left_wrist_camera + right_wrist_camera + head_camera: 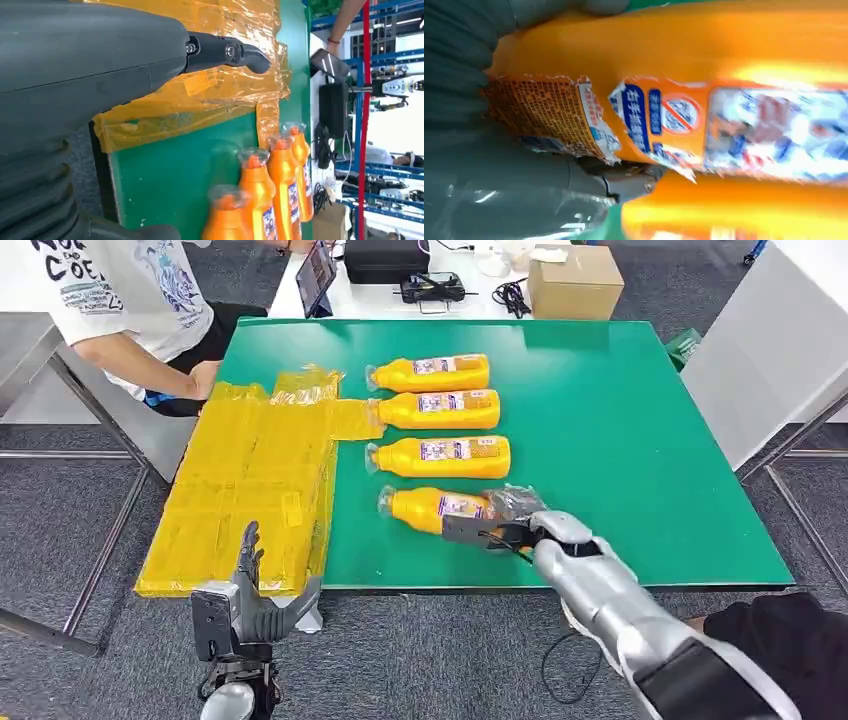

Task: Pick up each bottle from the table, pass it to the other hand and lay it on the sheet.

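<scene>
Meanwhile, the right hand (510, 530) grips the base end of the nearest bottle (432, 508), which lies on its side on the green surface (620, 430), cap pointing to 9 o'clock toward the yellow sheet (250, 490). Three more bottles (440, 415) lie in a row at 12 o'clock from it. At the surface's near edge, the left hand (250, 600) is spread, holding nothing, below the sheet.

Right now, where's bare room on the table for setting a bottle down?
Free: the green table right of the bottles, and the yellow sheet, bare throughout. Crowded: the row of four bottles, where the right hand is on the nearest bottle.
</scene>
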You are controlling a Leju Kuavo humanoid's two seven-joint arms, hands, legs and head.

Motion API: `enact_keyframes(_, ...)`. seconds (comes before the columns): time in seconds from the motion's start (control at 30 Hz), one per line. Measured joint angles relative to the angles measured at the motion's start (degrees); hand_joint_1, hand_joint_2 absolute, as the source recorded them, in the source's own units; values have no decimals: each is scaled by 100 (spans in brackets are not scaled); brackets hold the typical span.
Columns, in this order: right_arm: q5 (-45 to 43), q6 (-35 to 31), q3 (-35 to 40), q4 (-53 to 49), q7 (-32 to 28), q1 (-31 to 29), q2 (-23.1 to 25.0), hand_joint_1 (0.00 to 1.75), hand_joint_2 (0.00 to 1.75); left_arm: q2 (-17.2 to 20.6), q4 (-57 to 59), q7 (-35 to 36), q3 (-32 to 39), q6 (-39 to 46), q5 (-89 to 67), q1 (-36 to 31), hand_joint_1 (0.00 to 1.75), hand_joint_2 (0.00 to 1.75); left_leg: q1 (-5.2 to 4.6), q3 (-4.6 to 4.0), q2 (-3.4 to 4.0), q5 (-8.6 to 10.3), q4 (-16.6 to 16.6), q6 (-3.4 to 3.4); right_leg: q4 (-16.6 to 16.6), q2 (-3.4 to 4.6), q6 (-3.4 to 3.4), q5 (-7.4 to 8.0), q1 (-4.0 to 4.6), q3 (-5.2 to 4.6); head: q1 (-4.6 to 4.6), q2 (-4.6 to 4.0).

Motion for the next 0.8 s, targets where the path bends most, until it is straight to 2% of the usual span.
enact_keyframes(0.1,674,-1206,-853,-1557,158,935,310,175,175,-20,-83,13,20,41,-2,67,0,175,4,-9,1,-2,0,-3,2,3,0,-1,3,-9,-4,0)
enact_keyframes(0.2,769,-2020,-1553,-2895,-322,1607,670,175,175,-26,-101,9,6,103,77,78,0,175,10,-17,-12,-3,-1,-3,-1,-12,-3,-9,6,-23,-6,0)
enact_keyframes(0.27,690,-2152,-2003,-3851,-547,1970,837,175,175,-29,-101,-4,-20,140,124,89,0,175,10,-21,-31,-4,-2,-5,0,-32,-13,-18,8,-16,-2,0)
enact_keyframes(0.37,624,-2154,-2416,-4549,-695,2277,984,175,175,-29,-101,-15,-35,177,146,91,0,175,6,-21,-23,-8,-2,-6,-3,-30,-12,-17,2,-16,-2,0)
enact_keyframes(0.6,599,-2176,-2837,-5212,-837,2611,1165,175,175,-29,-101,-17,-85,179,157,90,0,175,-6,-14,-7,-5,-1,-2,-4,-25,-10,-10,-4,-17,0,0)
enact_keyframes(0.8,-592,-2836,-3064,-5656,-2092,2934,1253,175,175,-26,-101,-92,-183,75,653,84,0,175,-5,-13,-6,-6,-1,-4,-3,-24,-11,-12,-2,-17,-2,0)
